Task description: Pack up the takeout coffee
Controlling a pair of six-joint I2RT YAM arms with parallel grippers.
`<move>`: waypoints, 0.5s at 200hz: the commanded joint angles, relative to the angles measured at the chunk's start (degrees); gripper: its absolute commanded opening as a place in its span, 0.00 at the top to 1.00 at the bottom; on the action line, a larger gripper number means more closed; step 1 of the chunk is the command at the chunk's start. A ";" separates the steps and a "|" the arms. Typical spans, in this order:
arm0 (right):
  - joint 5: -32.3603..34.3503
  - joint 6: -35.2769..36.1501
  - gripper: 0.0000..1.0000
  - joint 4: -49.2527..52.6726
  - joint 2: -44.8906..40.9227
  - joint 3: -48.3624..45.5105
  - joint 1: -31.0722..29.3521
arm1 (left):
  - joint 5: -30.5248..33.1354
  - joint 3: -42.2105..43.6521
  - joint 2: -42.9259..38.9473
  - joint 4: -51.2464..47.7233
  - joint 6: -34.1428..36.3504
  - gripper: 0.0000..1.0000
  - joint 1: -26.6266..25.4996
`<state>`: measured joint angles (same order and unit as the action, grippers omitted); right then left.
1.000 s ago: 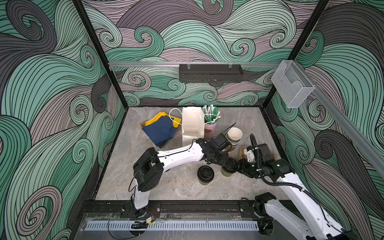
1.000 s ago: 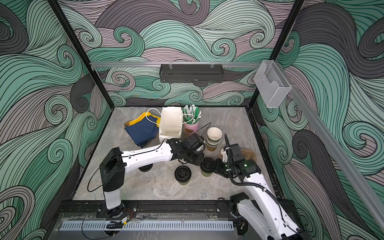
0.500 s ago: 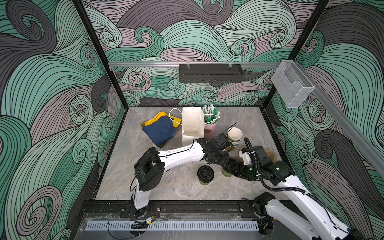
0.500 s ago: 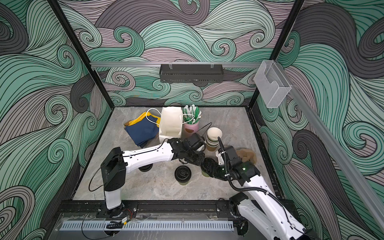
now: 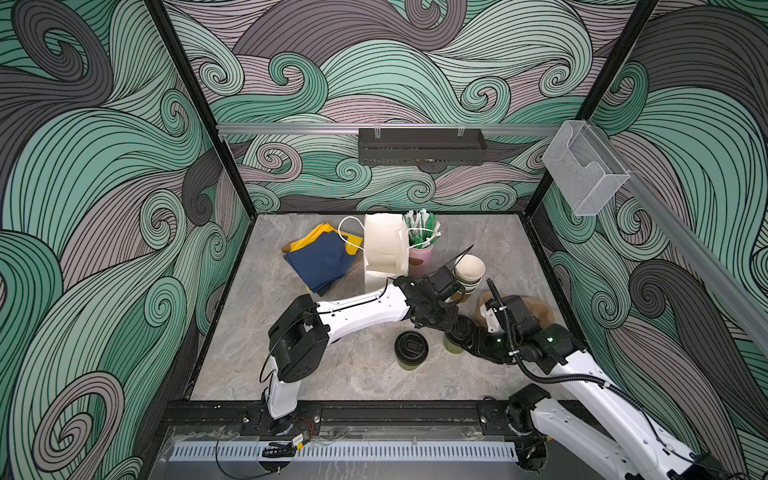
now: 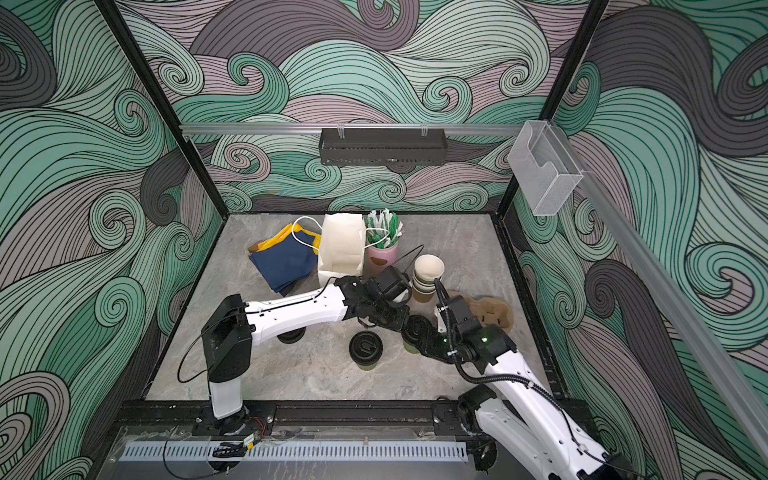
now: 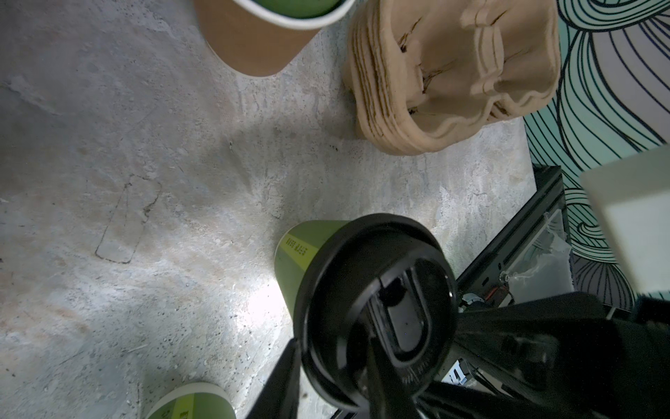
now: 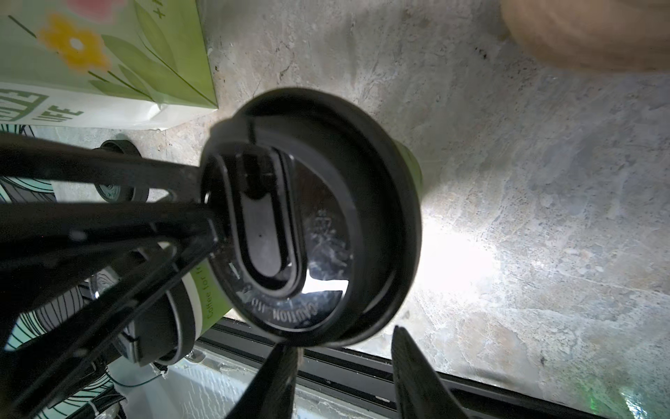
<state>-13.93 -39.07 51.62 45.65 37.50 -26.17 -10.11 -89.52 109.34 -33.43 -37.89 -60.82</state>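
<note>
Black plastic is what my left fingers are clamped on. One finger sits outside the rim of the black lid and its partner lies across the lid's top, so the rim is pinched between them. That lid covers the first takeout cup, which stands on the bench directly beneath both sets of fingers. I cannot tell whether the lid is fully seated.

My right fingers are apart and grip nothing. Their tips are just at another part of the same lid's rim.

The second takeout cup, upright with its lid on, stands just beside the left fingers and touches neither arm. The stack of lidless cups stands near, beyond the left fingers. The pulp cup carriers lie beside the right arm's wrist.

Farther beyond the left fingers stands the white paper bag. A pink holder of stirrers is just beside it, and folded blue napkins lie on its other side. A loose lid lies beneath the left arm.
</note>
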 commanded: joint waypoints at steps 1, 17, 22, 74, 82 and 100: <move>4.24 -1.78 0.56 -0.06 0.82 -1.59 -0.02 | -0.53 -1.80 1.80 -2.08 1.19 0.69 0.13; 4.74 -2.18 0.56 0.10 1.18 -2.06 -0.06 | -0.62 -1.80 2.06 -2.10 1.20 0.69 0.14; 4.88 -2.36 0.56 0.12 1.24 -2.16 -0.07 | -0.61 -1.77 2.01 -2.08 1.23 0.70 0.10; 6.18 -3.58 0.56 1.05 2.79 -2.99 -0.02 | -0.61 -1.80 2.37 -2.17 1.31 0.70 0.16; 5.85 -3.48 0.56 1.11 2.78 -2.71 -0.11 | -0.61 -1.80 2.33 -2.14 1.31 0.70 0.17; 5.15 -2.51 0.56 1.38 1.93 -0.97 -0.06 | -0.61 -1.80 2.36 -2.26 1.33 0.70 0.13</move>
<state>-14.06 -41.08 50.63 46.30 37.21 -26.20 -10.02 -90.00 109.80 -33.43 -37.76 -60.71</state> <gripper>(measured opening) 0.440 0.304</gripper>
